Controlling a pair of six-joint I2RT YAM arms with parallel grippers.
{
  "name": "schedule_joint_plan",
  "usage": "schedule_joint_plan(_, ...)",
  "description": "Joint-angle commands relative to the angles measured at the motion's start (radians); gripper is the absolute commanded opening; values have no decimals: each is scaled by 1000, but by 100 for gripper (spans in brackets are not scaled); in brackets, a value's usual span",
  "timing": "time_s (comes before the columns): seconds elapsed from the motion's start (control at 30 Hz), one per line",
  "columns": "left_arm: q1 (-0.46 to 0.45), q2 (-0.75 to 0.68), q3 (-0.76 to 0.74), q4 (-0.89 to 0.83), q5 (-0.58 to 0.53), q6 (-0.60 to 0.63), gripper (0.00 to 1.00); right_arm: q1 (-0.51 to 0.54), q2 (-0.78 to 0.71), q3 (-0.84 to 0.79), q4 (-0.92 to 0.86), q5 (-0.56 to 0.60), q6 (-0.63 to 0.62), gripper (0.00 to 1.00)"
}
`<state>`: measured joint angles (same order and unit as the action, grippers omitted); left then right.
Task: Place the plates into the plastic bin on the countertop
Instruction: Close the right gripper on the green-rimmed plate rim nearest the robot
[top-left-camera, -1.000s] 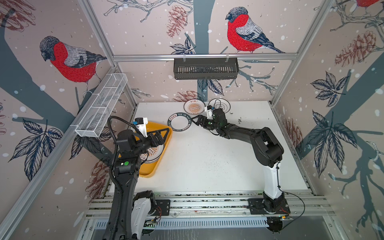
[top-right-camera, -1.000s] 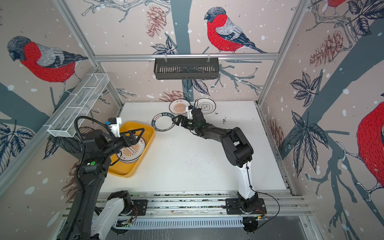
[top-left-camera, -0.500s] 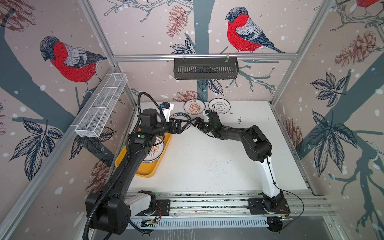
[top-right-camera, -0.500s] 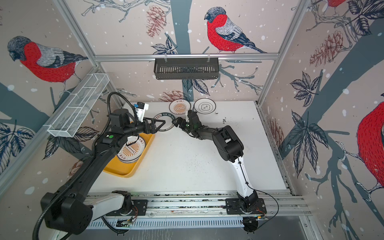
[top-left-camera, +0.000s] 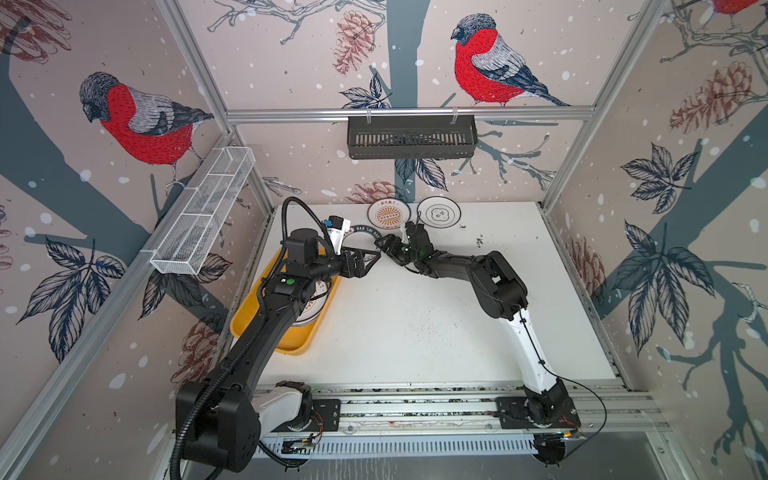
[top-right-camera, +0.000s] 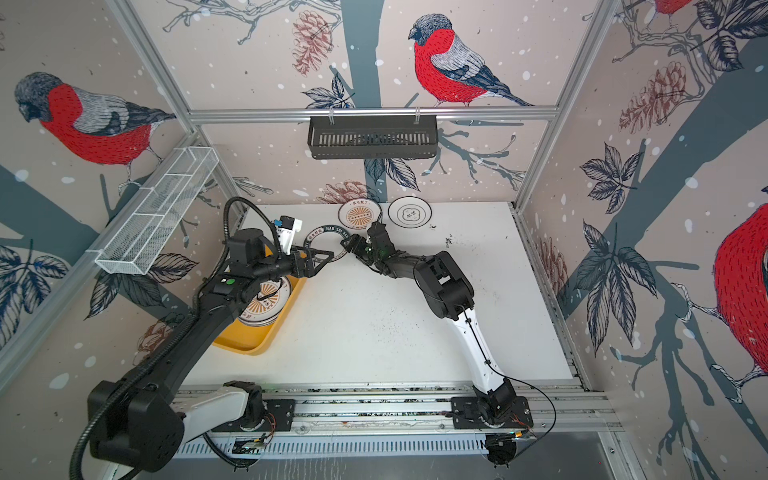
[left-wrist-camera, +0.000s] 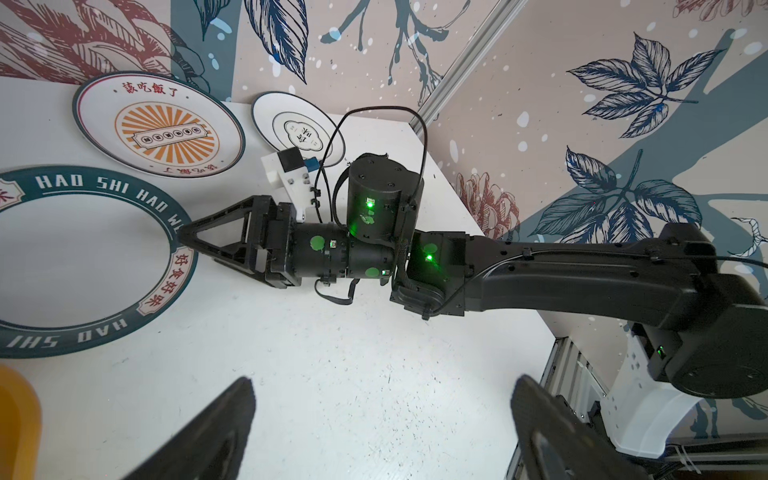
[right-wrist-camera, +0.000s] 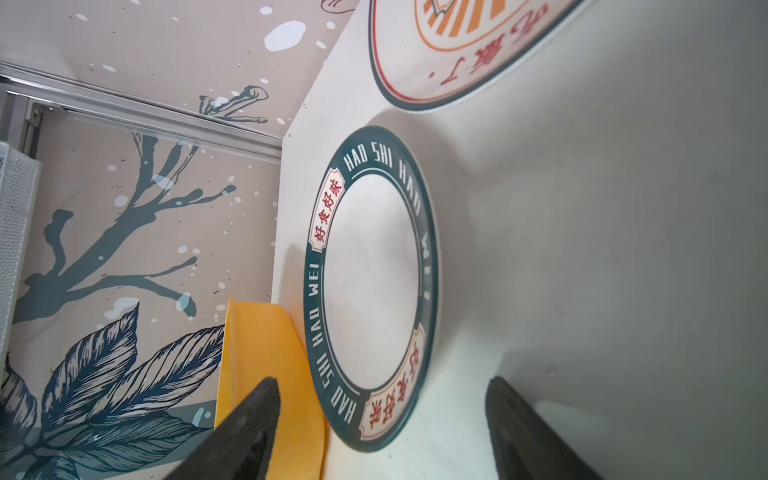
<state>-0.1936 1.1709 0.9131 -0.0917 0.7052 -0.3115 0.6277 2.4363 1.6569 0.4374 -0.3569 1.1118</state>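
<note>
Top views: yellow bin (top-left-camera: 293, 345) at 9 o'clock on the white speckled desk (top-left-camera: 415, 332), partly hidden under the left arm. Inside it a stack of plates (top-right-camera: 266, 301), orange sunburst on the top one; number in the stack impossible to tell. Green-rimmed plate (top-right-camera: 328, 231) flat on the desk at 11 o'clock, just beside the bin's far end, partly covered in both top views by the left hand (top-left-camera: 374, 259) and the right hand (top-left-camera: 385, 245), tips close together near its 3 o'clock edge. At 12 o'clock, against the back wall, a sunburst plate (top-left-camera: 388, 215) and an emblem plate (top-left-camera: 438, 214), side by side, just apart.

Left wrist view: left hand's dark fingers (left-wrist-camera: 216, 432) cut off by the frame edge, spread wide, bare desk between. Right hand side-on, tip over the green rim, one finger half hidden behind its mate. Emblem plate partly behind the right arm's white camera mount (left-wrist-camera: 286, 174) and cable; characters in its cloud-shaped emblem too small to read.

Right wrist view: right hand's fingers (right-wrist-camera: 249, 428) spread, near rim of the green-rimmed plate between them; touching or not, impossible to tell. Sunburst plate cut off at the frame edge.

Writing: "HAO SHI HAO WEI" in white capitals round the dark green rim, red Chinese characters in cream panels between. On the sunburst plate, red "該吃飯了" above orange rays; small boxed characters across the centre unreadable.
</note>
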Motion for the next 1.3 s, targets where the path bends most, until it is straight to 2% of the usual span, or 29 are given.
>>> schedule_joint_plan(0.0,-1,-1,-1,49,14,-4,96,3,23,22,-34,27,56,77)
schedule_joint_plan(0.33,-1,32,0,34,0,-8,96,17,88,50,-6,-30,141,72)
schedule_joint_plan(0.53,-1,37,1,26,-16,-5,96,20,92,63,-67,-14,142,59)
schedule_joint_plan(0.7,-1,36,2,21,-26,-3,96,20,96,41,-39,-11,180,35)
schedule_joint_plan(0.87,-1,40,4,16,-31,-2,96,18,99,38,-26,-10,199,30)
schedule_joint_plan(1.07,0,44,4,15,-29,-1,96,16,95,22,-12,-10,216,16)
schedule_joint_plan(1.27,0,44,4,17,-29,-3,96,15,95,15,-5,-16,227,9)
